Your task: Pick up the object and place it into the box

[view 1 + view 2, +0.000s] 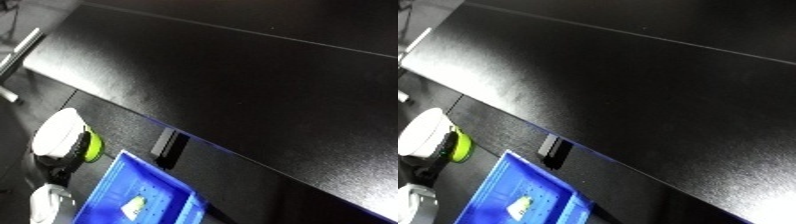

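Left eye view shows a tilted scene: a blue bin (115, 192) at the lower left of the frame, with a small pale yellow-green object (135, 206) lying inside it. A wide black table (266, 85) fills most of the frame. A white and lime-green device (67, 137) sits left of the bin. The left hand is partly visible beside the bin, not holding it; the right hand is not visible, so its state cannot be told.

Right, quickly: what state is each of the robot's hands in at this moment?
Left hand: partly in view beside the bin, not holding it.
Right hand: not in view, so it cannot be told.
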Robot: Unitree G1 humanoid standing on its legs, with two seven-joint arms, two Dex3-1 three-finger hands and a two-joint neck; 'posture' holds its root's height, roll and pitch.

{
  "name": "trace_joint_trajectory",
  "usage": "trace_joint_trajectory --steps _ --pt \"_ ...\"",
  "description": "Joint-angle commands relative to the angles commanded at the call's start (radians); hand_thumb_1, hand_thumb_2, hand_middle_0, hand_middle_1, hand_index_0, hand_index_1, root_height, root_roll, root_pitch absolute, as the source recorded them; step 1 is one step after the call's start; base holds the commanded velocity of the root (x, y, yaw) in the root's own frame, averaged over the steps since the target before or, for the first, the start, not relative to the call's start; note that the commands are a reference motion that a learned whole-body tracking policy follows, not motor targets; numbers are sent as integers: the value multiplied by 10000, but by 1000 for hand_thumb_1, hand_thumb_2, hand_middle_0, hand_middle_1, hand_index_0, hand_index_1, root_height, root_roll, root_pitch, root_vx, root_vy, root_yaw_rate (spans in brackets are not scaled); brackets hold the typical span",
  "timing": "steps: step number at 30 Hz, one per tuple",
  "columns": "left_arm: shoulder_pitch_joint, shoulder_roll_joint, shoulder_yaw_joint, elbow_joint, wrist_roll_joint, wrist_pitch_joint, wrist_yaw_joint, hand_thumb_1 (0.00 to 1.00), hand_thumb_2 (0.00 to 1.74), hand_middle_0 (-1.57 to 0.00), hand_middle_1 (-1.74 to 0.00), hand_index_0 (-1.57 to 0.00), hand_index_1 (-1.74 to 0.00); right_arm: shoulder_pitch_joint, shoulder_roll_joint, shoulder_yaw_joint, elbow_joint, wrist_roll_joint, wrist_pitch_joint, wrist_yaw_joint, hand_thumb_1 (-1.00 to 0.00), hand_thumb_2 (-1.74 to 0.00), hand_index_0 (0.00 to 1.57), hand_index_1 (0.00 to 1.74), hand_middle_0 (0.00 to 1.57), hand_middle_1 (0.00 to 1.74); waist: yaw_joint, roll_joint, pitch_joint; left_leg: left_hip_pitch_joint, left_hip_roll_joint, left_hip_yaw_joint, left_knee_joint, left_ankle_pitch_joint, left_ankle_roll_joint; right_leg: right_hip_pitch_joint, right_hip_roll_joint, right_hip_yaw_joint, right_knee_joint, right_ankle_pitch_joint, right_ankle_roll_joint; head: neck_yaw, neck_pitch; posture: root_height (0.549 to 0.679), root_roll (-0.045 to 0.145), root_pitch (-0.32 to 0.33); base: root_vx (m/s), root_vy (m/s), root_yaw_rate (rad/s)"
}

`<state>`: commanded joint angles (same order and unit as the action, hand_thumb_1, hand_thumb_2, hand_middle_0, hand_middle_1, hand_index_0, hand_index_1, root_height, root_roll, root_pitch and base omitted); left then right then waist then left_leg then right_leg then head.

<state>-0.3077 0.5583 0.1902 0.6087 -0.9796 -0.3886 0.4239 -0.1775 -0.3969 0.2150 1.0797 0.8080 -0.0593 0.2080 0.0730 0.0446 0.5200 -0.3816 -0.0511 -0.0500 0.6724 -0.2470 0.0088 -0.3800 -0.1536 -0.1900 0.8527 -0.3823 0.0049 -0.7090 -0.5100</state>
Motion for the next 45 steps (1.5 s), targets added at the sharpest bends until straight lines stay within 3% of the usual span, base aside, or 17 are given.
trace_joint_trajectory --steps 9,14,20,29,38,45 --pt "-210 124 473 3267 -1857 990 -487 1000 1740 -1570 -1740 -1570 -1740 -280 59 324 375 -136 20 47 0 0 0 0 0 0 -191 -260 0 -103 183 64 45 133 -5 150 114 32 34 -209 -57 -2389 -350 629 64 -57 4 17 -24" --pt "-562 391 564 4624 -2326 1333 -1288 750 1305 -1178 -1305 -1178 -1305 -344 89 442 520 -316 2 182 0 0 0 0 0 0 -308 -441 0 -129 301 120 -103 246 -57 179 216 52 -38 -254 -62 -2880 -436 629 58 -55 2 13 -5" --pt "-1041 737 442 5763 -2574 1684 -1963 450 783 -706 -783 -706 -783 -365 156 539 643 -319 -50 331 0 0 0 0 0 0 -355 -626 0 -89 408 139 -346 355 -127 246 298 27 -248 -217 -24 -2838 -577 630 51 -49 -4 -2 22" --pt "-1168 714 175 6338 -2227 1926 -2332 0 0 0 0 0 0 -406 263 615 756 -225 -63 481 0 0 0 0 0 0 -323 -778 0 -38 432 111 -491 368 -153 379 382 -9 -479 -177 -23 -2479 -867 632 45 -44 9 -9 8" --pt "-1132 578 137 6820 -2803 2428 -2638 0 0 0 0 0 0 -460 308 656 821 -200 -90 471 0 0 0 0 0 0 -338 -811 0 95 399 143 -668 385 -176 569 412 -39 -843 -44 3 -1831 -929 636 42 -43 19 -3 -9" --pt "-1113 516 21 6960 -2837 2657 -3271 0 0 0 0 0 0 -541 271 720 710 -68 -77 379 0 0 0 0 0 0 -398 -763 0 86 353 189 -588 282 -156 532 433 30 -948 51 20 -1078 -838 638 38 -38 -4 -3 -44"
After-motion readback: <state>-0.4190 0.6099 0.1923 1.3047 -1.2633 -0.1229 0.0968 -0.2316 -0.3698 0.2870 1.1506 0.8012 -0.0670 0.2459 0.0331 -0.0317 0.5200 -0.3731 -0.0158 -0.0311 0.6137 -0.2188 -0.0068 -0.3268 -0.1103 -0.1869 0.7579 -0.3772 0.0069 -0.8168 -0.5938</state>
